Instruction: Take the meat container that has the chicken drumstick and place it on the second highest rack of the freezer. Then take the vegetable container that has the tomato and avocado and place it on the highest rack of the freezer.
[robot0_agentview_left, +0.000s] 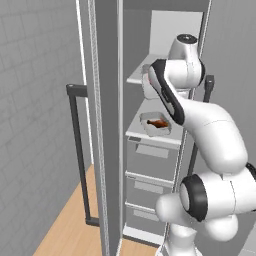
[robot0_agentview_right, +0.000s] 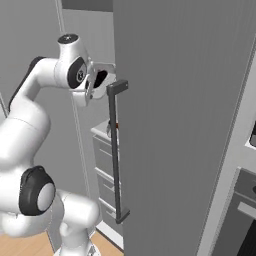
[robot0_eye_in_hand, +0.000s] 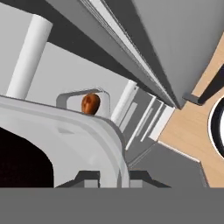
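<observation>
The gripper (robot0_eye_in_hand: 113, 175) is seen clamped on a container's rim (robot0_eye_in_hand: 111, 144); beneath it, the chicken drumstick (robot0_agentview_left: 159, 122) lies lengthwise across its tray (robot0_agentview_left: 150, 129).

Even, shadowless rendered light, no glare; slightly soft, low-resolution; hand view steeply skewed.
</observation>
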